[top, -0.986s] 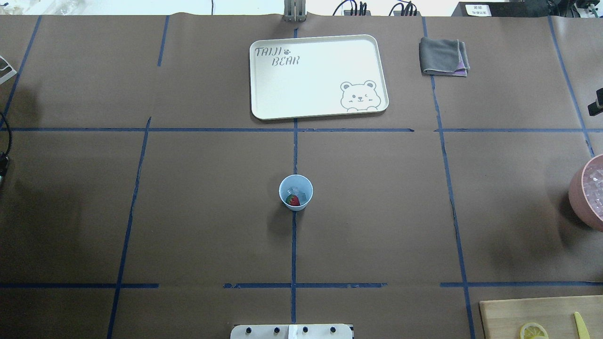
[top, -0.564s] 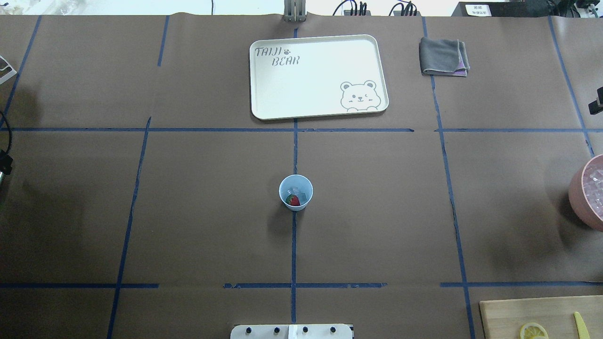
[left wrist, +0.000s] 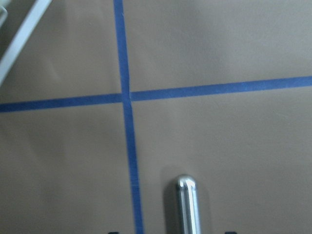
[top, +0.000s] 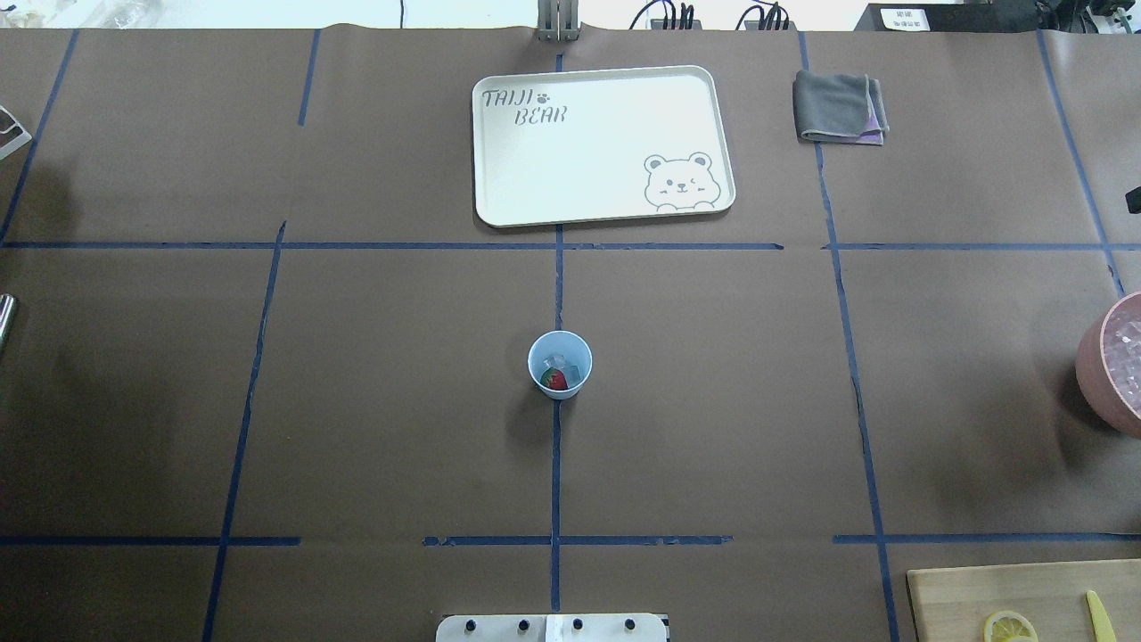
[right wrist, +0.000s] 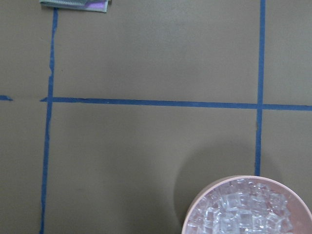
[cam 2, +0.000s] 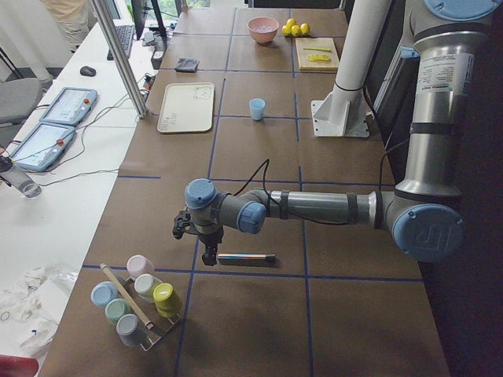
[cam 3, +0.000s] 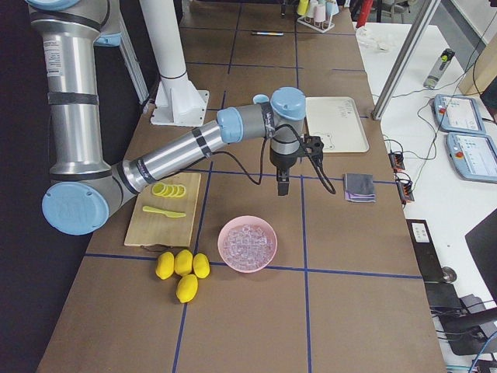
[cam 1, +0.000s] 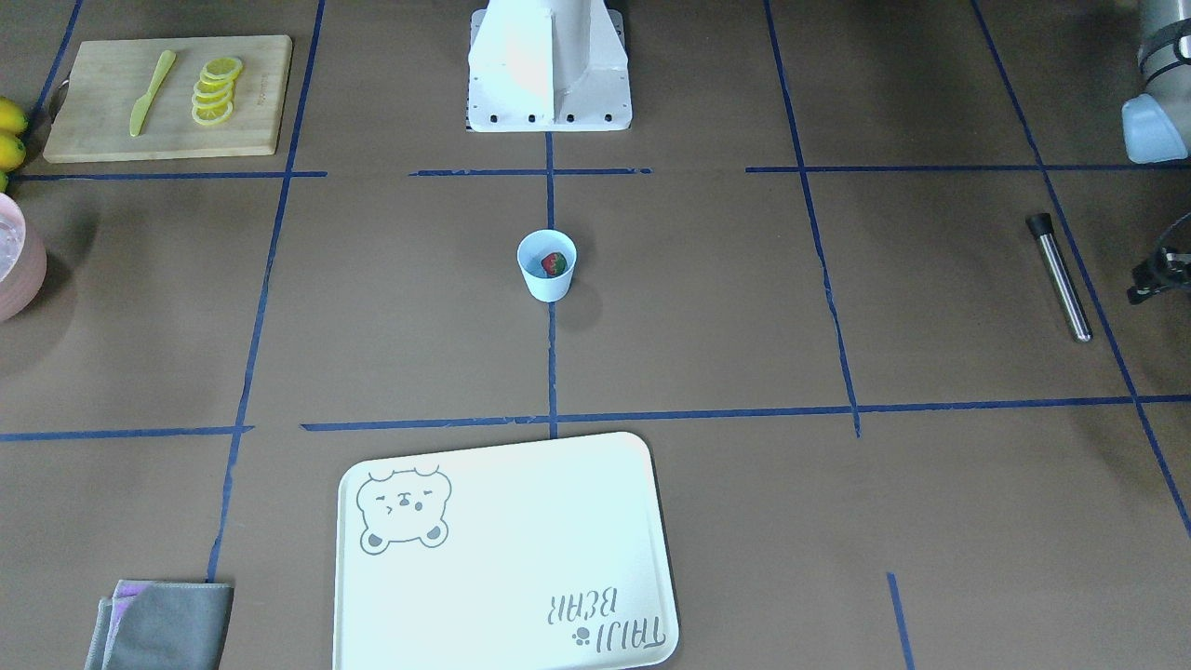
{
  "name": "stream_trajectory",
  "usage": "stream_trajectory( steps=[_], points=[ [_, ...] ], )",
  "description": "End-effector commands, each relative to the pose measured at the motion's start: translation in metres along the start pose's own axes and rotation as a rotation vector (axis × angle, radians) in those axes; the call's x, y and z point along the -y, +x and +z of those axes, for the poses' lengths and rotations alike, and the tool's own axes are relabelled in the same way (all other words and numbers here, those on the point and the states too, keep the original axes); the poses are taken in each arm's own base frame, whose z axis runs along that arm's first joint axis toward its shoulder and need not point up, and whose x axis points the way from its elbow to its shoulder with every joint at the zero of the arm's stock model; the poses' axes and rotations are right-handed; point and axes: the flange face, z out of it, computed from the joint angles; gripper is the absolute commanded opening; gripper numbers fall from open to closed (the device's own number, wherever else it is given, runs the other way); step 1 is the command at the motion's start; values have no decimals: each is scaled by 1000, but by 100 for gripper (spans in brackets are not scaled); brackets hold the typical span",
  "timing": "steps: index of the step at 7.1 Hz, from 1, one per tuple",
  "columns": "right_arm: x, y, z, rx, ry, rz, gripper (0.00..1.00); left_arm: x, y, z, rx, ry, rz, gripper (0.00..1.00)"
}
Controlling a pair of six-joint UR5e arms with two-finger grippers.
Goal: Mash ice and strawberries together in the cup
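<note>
Cup [cam 1: 547, 287] — strawberry [cam 1: 554, 263] plain, ice [top: 558, 360] faint; left pincer [cam 2: 209, 257] — open, empty; right pincer [cam 3: 281, 186] — empty, open or shut indiscernible

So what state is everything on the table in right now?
Cup: upright, ice inside.
Strawberry: whole, in cup.
Muddler: lying flat, ungripped.
Tray: empty.
Cloth: folded.
Bowl: full of ice cubes.
Left gripper: open, above muddler's end.
Right gripper: open or shut, unclear.

Bright even light, soft shadow beside cup [top: 579, 349], blurry left-wrist view.
</note>
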Motion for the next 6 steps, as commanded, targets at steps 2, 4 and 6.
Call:
stream_trajectory(
  steps=[2, 4, 6],
  points=[
    [10, 110, 41, -10, -102, -59, 100, -11, -76, -80, -130, 41, -59, 99],
    [8, 136, 62, -7, -146, -58, 100, -15, -59, -106, -177, -7, -142, 100],
    [4, 142, 67, -17, -159, -43, 100, -19, -43, -120, -177, -24, -178, 100]
  ],
)
